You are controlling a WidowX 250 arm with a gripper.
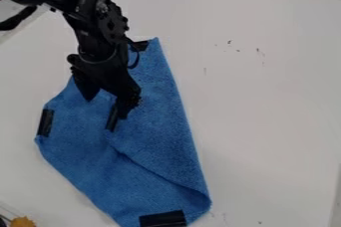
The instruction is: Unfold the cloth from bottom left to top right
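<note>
Where you see the blue cloth on the white table, it lies beneath the gripper, spreading out to both sides of it and well down the view below it. Your gripper hangs over the upper left part of the cloth, so most of the fabric is below and to the right of the fingertips. The cloth's long axis runs from the top of the view down to the bottom, leaning a little to the right as it descends. Its narrow upper end points up and away behind the arm, its long right edge runs nearly straight, and its lower end reaches the bottom border. From just below the gripper, a fold line curves down to the right, towards the rounded lower right corner. Your gripper points downward with its two fingers spread apart, and blue fabric shows in the gap. A black strip on the cloth sits right beside the finger on the view's right; you cannot tell whether the two touch, and nothing is clearly pinched. You have other black strips on the cloth at its left edge, its upper end and its bottom end. An orange object shows at the lower left corner of the view.
</note>
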